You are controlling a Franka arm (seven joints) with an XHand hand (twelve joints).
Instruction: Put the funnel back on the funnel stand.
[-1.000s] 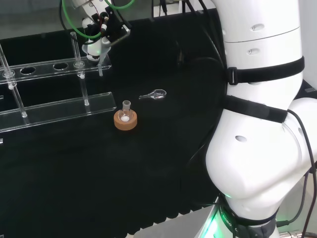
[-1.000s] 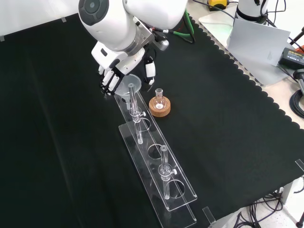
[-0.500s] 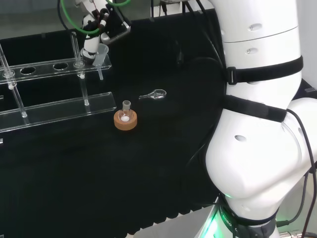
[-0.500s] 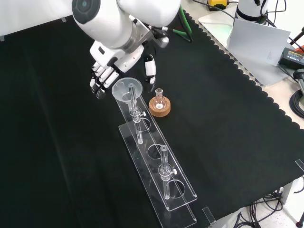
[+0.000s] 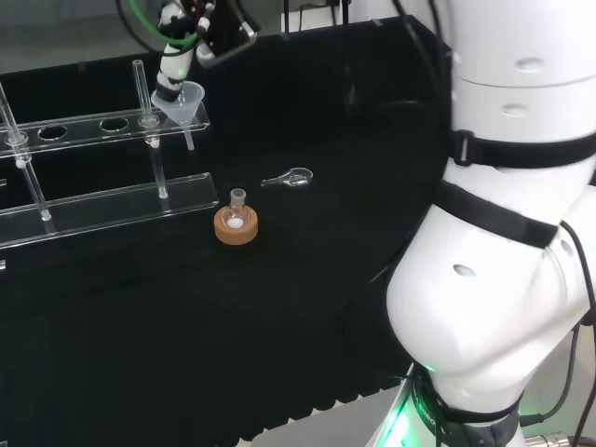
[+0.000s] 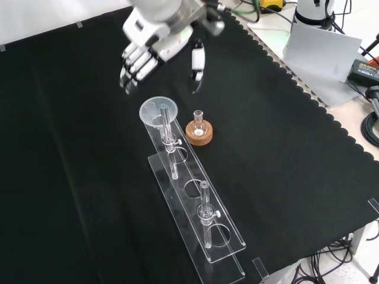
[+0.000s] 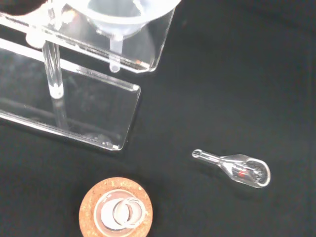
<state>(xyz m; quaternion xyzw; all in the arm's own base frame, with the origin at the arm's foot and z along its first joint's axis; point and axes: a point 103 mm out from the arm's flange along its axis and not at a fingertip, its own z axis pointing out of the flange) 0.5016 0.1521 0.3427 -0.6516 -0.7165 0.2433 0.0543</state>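
Observation:
The clear funnel [image 6: 157, 111] sits upright in the end hole of the clear acrylic funnel stand [image 6: 195, 219], its stem hanging below the top shelf. In the head view the funnel [image 5: 184, 101] is at the stand's [image 5: 93, 209] right end. The wrist view shows the funnel [image 7: 126, 17] seated in the stand [image 7: 89, 106] from above. The hand [image 6: 142, 56] hovers above and beyond the funnel in the front view, fingers straight, thumb apart, holding nothing. In the head view the hand [image 5: 175, 56] is just above the funnel.
A small round flask on a cork ring [image 6: 199, 131] stands right of the stand's end in the front view. A small clear glass scoop [image 5: 291, 177] lies on the cloth right of the flask [image 5: 237, 222] in the head view. The white arm links [image 5: 494, 233] rise at right.
The hand has let go of the funnel and risen up and away from it. The funnel stays seated in the stand's end hole.

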